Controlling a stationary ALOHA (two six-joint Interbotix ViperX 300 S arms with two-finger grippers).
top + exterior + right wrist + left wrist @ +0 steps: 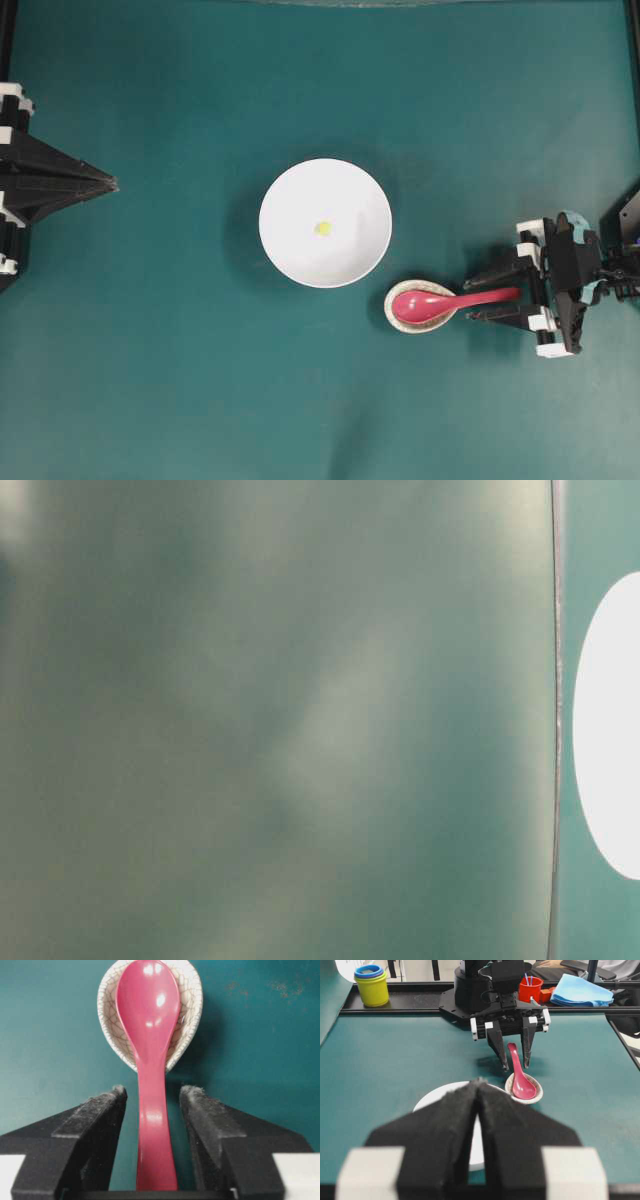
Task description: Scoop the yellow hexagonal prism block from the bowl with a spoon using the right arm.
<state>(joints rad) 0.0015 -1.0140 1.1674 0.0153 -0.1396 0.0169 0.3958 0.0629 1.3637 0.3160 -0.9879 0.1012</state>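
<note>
R pincer open w/ gaps either side of spoon handle — should stay centred, squeeze evenly, lift level.

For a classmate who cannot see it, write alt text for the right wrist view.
A glossy pink-red spoon lies with its scoop in a crackled grey-white spoon rest on a teal table, its handle between the open right gripper's black fingers, untouched.

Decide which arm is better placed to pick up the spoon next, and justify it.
Right. The right gripper already straddles the glossy pink-red spoon's handle, open; the left gripper sits shut far across the table.
</note>
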